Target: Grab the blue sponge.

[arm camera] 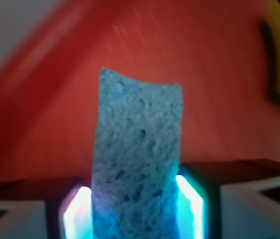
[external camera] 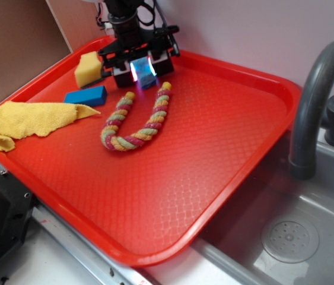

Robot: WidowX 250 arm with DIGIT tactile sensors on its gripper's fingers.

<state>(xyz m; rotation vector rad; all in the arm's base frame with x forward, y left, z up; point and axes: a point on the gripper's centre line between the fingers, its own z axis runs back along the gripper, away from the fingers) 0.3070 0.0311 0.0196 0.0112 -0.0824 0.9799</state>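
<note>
The blue sponge (arm camera: pixel 137 159) is light sky-blue and porous, and in the wrist view it stands upright between my two glowing pads (arm camera: pixel 189 206), which press on both of its sides. In the exterior view my gripper (external camera: pixel 143 70) is at the far end of the red tray (external camera: pixel 214 148), shut on the blue sponge (external camera: pixel 147 74); only a small blue patch of it shows between the lit fingers. Whether the sponge is off the tray I cannot tell.
A yellow sponge (external camera: pixel 88 69) lies just left of the gripper. A dark blue block (external camera: pixel 86 95) and a yellow cloth (external camera: pixel 27 120) sit on the tray's left side. A twisted rope toy (external camera: pixel 136 119) curves in front. Right of the tray are a sink (external camera: pixel 285 237) and grey faucet (external camera: pixel 318 101).
</note>
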